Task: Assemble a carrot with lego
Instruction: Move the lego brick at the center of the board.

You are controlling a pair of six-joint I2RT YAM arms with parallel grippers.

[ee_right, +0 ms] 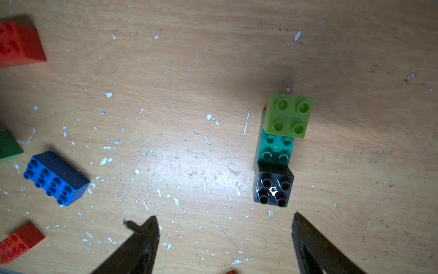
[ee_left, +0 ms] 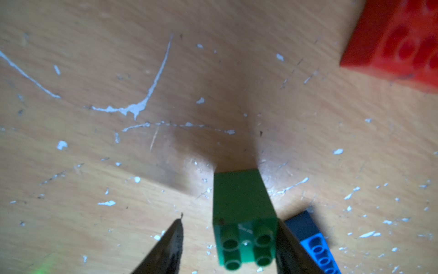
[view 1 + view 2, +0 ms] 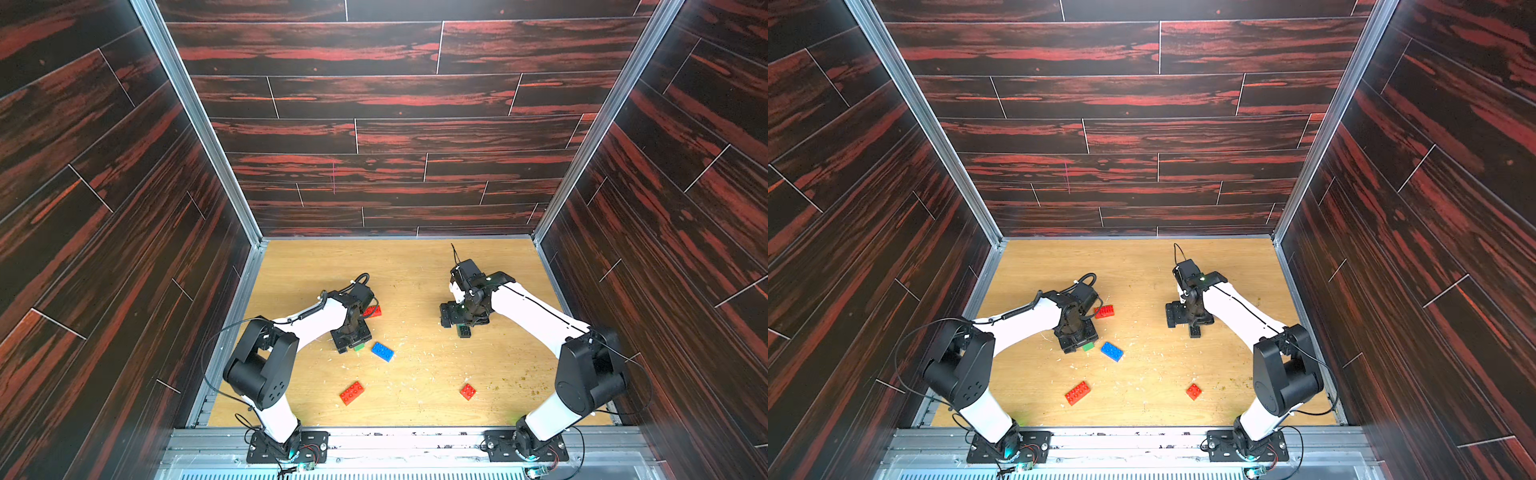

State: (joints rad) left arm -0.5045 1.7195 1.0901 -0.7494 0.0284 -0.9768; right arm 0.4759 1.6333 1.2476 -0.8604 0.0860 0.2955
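The carrot [image 1: 275, 149] is only begun: a teal brick [image 1: 276, 148] flat on the table [image 3: 415, 270], with a lime brick [image 1: 288, 115] on one end, a black brick [image 1: 273, 187] on the other and four teal studs bare between them. I take the blue brick [image 3: 382, 351] as my mark. The carrot lies well off to its right, mostly hidden in both top views under the right gripper [image 1: 225, 215], where I make out only the black end. That gripper hangs over the carrot with its jaws spread wide and nothing in them, the black end just past the fingertips. The green brick [image 2: 244, 208] stands just left of the blue one, inside the left gripper [image 2: 231, 221]. Its jaws are drawn in around the brick. One finger lies flat on the brick's side, though on the other side the wrist view seems to leave a sliver of table showing. The far red brick [image 3: 372, 311] lies just beyond the blue brick, part under the left wrist. The near red brick [image 3: 351, 392] lies toward the bases from it. The small red brick [image 3: 468, 391] lies right of the blue one, on the base side, well apart. White flecks [image 1: 142, 201] litter the wood around it.
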